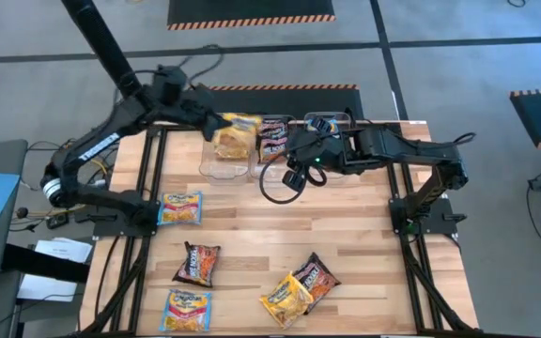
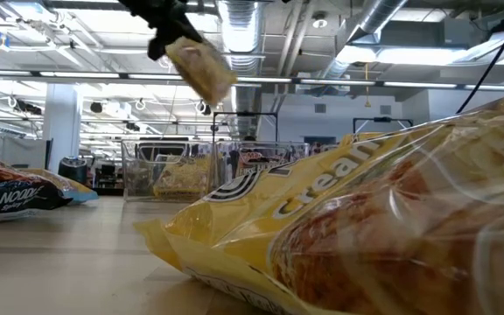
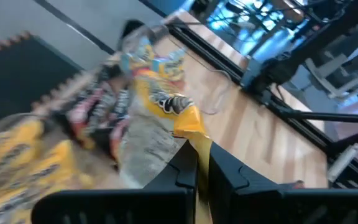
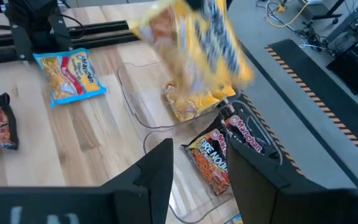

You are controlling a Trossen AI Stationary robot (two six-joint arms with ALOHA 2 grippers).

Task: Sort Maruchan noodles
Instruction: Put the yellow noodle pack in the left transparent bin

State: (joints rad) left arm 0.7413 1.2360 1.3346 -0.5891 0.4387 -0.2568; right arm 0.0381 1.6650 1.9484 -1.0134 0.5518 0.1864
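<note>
High view gives you the whole layout: the left hand is clamped on a yellow packet and holds it in the air over the clear bins at the far edge of the bench. The right hand hangs just beside it over the middle bin, fingers spread and holding nothing. A yellow packet and a dark maroon packet already lie in those bins.

Scattered over the near half of the bench you have a blue-and-orange packet at the left, a dark packet below it, another blue-and-orange one at the near edge, and a yellow packet overlapping a dark one to the right.

The bench is pale wood planking in a black frame; grey floor with hazard-striped mats surrounds it.

Low view is mostly blocked by a yellow packet lying right at the lens; past it you see the held packet high up, the bins behind, and a hall with ceiling ducts and lights.

Right wrist view shows the open fingers above the maroon packet in its bin; left wrist view shows the fingers pinching the yellow packet's edge.
</note>
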